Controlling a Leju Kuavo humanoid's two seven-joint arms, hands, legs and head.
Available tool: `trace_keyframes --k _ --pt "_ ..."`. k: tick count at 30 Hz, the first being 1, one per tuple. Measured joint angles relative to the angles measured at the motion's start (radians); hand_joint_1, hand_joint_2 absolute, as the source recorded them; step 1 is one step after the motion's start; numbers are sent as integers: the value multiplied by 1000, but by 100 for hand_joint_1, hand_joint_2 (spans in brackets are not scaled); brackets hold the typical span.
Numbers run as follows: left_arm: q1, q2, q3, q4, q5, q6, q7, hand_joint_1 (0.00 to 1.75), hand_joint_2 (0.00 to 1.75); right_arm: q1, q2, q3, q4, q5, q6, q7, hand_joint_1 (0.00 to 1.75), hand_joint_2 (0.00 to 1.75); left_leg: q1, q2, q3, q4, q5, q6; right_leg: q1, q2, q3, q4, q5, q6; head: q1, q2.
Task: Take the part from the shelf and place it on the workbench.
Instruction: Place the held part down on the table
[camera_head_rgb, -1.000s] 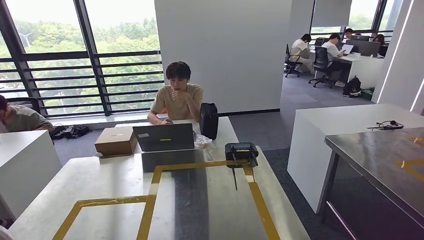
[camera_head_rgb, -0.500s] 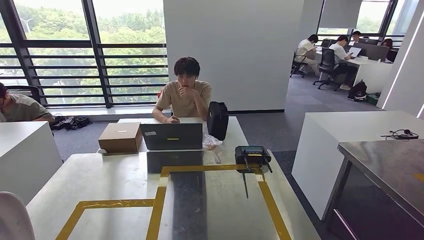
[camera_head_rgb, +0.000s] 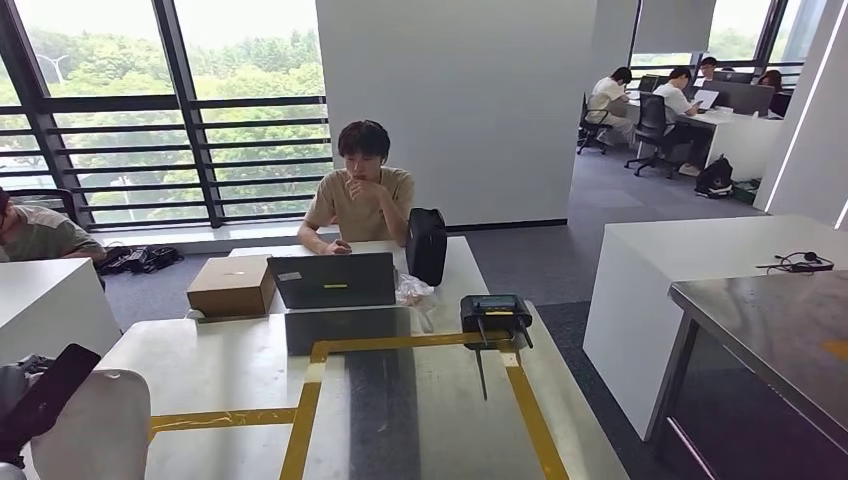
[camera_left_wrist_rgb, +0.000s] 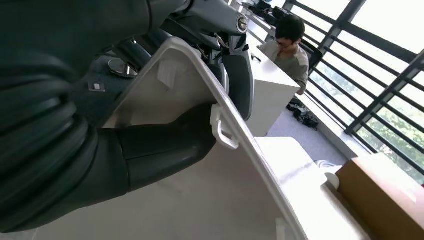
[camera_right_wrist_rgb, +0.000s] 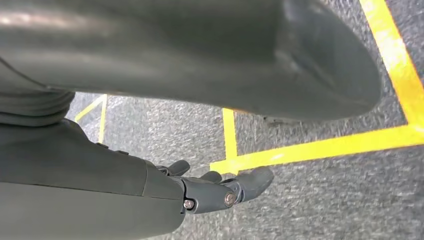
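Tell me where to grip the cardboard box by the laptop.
Grip the cardboard box across its short sides, coming down from above. It lies flat and closed, and the laptop stands close on one side, so a top approach looks clearest.

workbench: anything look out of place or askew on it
One thing: the black controller sits on the yellow tape line, its antennas splayed at different angles. The laptop and cardboard box sit squarely.
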Motion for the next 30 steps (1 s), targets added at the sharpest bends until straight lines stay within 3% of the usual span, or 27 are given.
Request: trace_keyframes --k 3,7,11,16,20,23,27,30 --pt "-13 -49 -66 20 -112 29 -11 175 175 2 0 -1 0 0 -5 6 0 0 0 0 0 0 0 -1 0 1 0 0 0 -1 0 0" --pt "-3 -94 -174 32 -280 161 -28 175 175 3 0 -1 0 16 -13 41 0 0 -1 1 0 0 -1 -2 -1 2 2 0 0 -1 0 0" --pt "22 -102 -253 36 -360 298 -47 175 175 7 0 -1 0 33 -4 49 0 0 -3 1 0 0 -1 -2 -3 3 2 0 0 -1 0 0" --pt "32 -102 -284 38 -367 331 -60 175 175 7 0 -1 0 40 2 46 0 0 -3 1 1 0 -1 -2 -4 1 3 0 0 -1 0 0" --pt "38 -96 -290 39 -370 352 -66 0 175 8 0 1 0 49 15 19 0 0 -3 1 1 0 -1 -2 -4 2 3 0 0 -1 0 0" --pt "51 -80 -290 40 -369 376 -79 0 175 7 0 4 0 61 26 -10 0 0 -3 1 2 0 -1 -2 -3 2 3 0 0 -1 0 0" --pt "67 -55 -290 43 -379 380 -85 0 0 6 0 14 0 75 25 -14 0 0 -3 1 2 0 -1 -3 -3 1 3 0 0 -1 0 0" --pt "74 -33 -290 44 -392 381 -102 0 0 5 0 21 0 77 25 1 0 0 -3 1 2 0 -1 -3 -3 1 3 0 0 -1 0 0"
